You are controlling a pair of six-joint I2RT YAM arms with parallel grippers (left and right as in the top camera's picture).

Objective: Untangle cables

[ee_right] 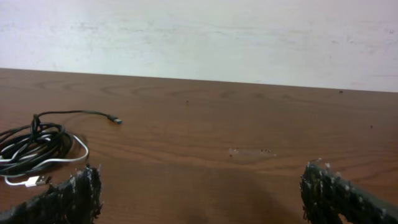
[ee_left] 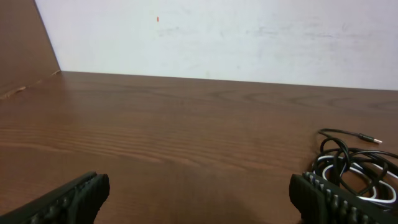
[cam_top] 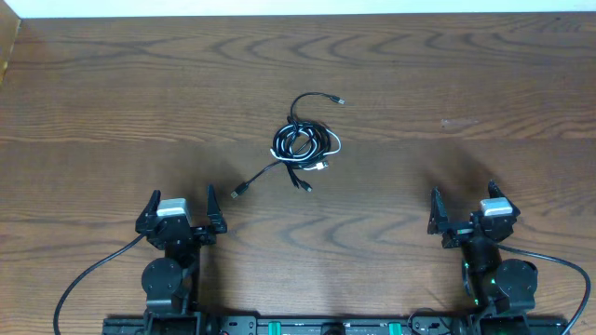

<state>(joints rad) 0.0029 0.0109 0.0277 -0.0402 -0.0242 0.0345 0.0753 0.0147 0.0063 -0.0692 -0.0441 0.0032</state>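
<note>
- The cables (cam_top: 305, 144) are lying in one tangled coil mid-bench, ahead of both claws, with a white cord (cam_top: 331, 147) looping through the black ones.
- The left claw (cam_top: 181, 207) and right claw (cam_top: 464, 205) are both standing wide apart, holding nothing, well short of the coil.
- The step in hand is probably the first reach. It is likely going best with one claw pinning the coil's core while the other is drawing a free plug end (cam_top: 237, 193) outward, low and slow.
- The bench (cam_top: 484, 74) is offering open room all round the coil. The far edge below the wall (ee_left: 249, 37) is well apart, so tails sliding off seems unlikely.
</note>
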